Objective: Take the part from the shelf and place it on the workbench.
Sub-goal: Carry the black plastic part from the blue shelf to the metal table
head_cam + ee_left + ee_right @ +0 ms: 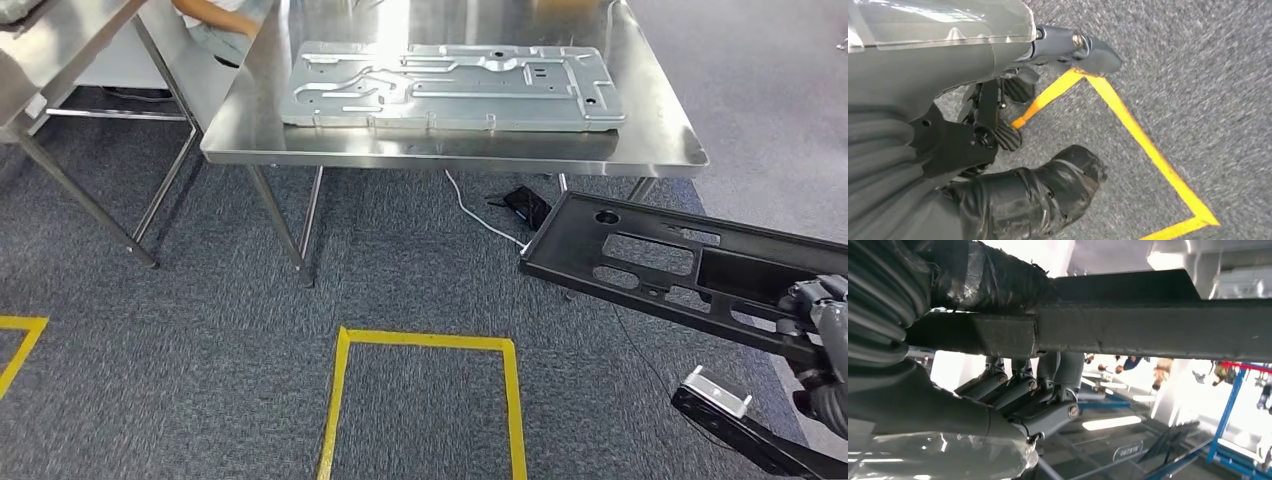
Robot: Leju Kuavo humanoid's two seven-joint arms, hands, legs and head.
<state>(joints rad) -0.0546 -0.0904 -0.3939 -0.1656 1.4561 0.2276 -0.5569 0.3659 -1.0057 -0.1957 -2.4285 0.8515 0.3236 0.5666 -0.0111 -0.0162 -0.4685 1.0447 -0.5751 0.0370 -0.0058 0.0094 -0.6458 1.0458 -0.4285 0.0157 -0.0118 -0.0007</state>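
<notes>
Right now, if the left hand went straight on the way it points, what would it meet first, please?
The left hand hangs pointing down at the grey carpet, near a corner of the yellow floor tape. Nothing appears to lie between, so probably the carpet first, though depth is unclear.

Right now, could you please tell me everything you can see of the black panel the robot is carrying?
The long flat black panel looks like matt moulded plastic or painted metal, pierced by rectangular cutouts and a round hole near its far end. It hangs in the air above the grey carpet, tilted, its far end reaching toward the steel workbench without touching it. The right hand grips its near edge; in the right wrist view the fingers curl against that edge.
</notes>
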